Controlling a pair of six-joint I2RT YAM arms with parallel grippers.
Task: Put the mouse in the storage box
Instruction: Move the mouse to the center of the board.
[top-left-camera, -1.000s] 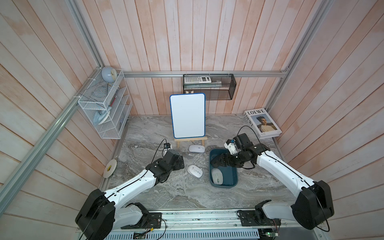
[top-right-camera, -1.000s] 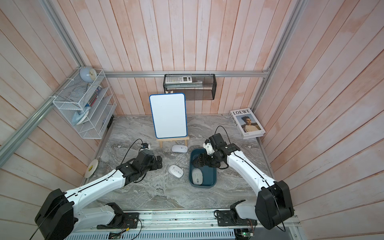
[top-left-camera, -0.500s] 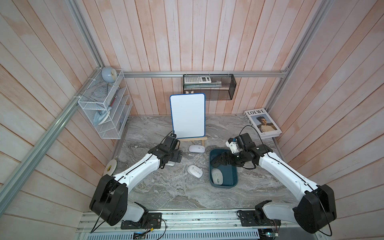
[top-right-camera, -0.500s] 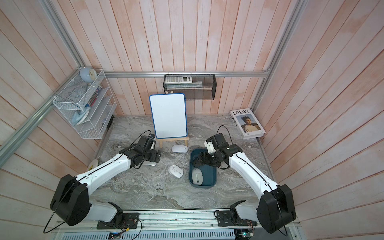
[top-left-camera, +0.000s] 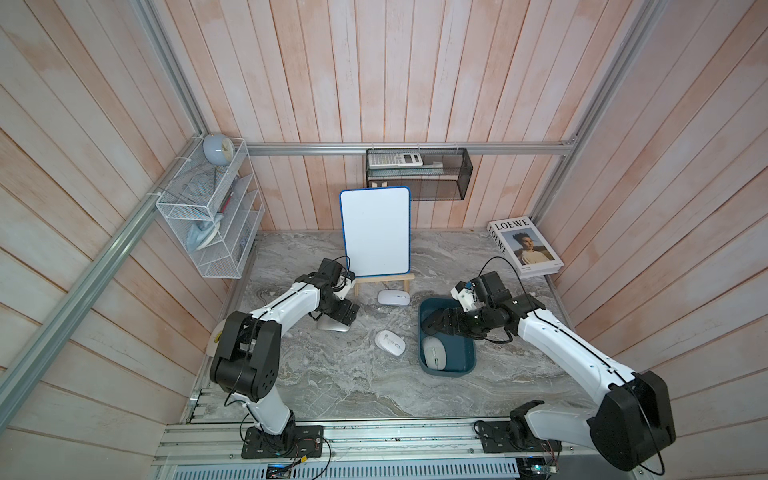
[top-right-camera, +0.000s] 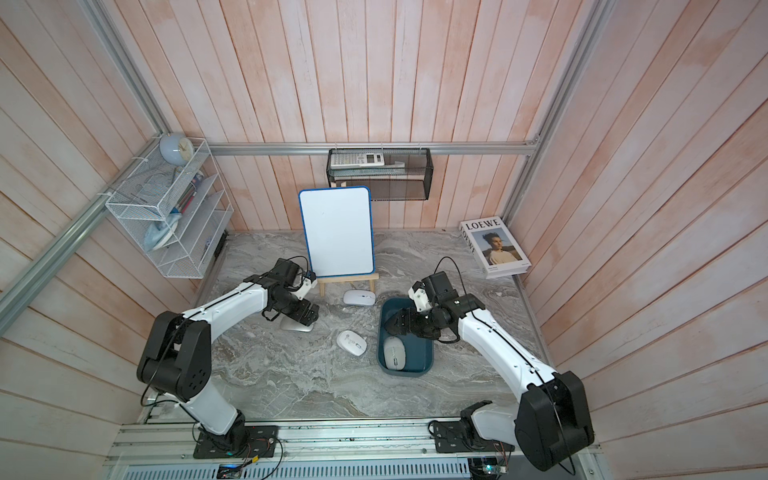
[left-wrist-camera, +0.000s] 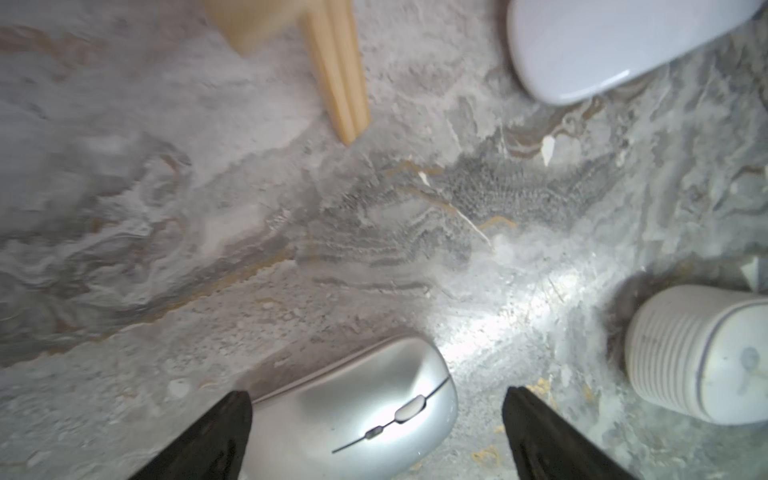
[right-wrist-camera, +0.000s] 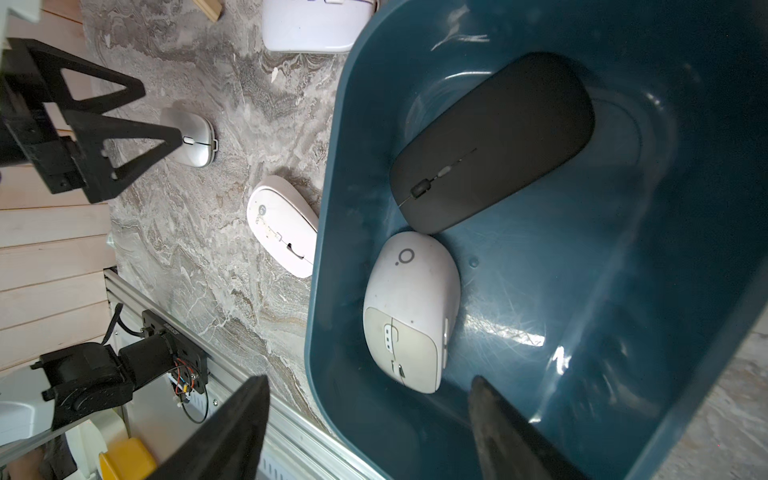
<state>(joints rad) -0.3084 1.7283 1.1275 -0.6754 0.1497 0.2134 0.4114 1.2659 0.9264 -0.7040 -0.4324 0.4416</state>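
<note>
Over the tabletop (top-left-camera: 332, 374), the left gripper (left-wrist-camera: 374, 399) hangs spread above a silver mouse (left-wrist-camera: 353, 415); the right gripper (top-left-camera: 436, 322), spread and empty, hovers over the storage box (top-left-camera: 468, 359), which holds a black mouse (right-wrist-camera: 494, 141) and a grey-white mouse (right-wrist-camera: 409, 316).

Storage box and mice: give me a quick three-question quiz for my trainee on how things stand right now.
1. True or false: the storage box holds two mice.
2. In the left wrist view, which mouse lies between the left hand's open fingers? A black; B silver; C white.
3. How many mice lie on the table outside the box?
Key: 1 true, a black mouse and a grey-white mouse. 2 B, the silver mouse. 3 three.
</note>
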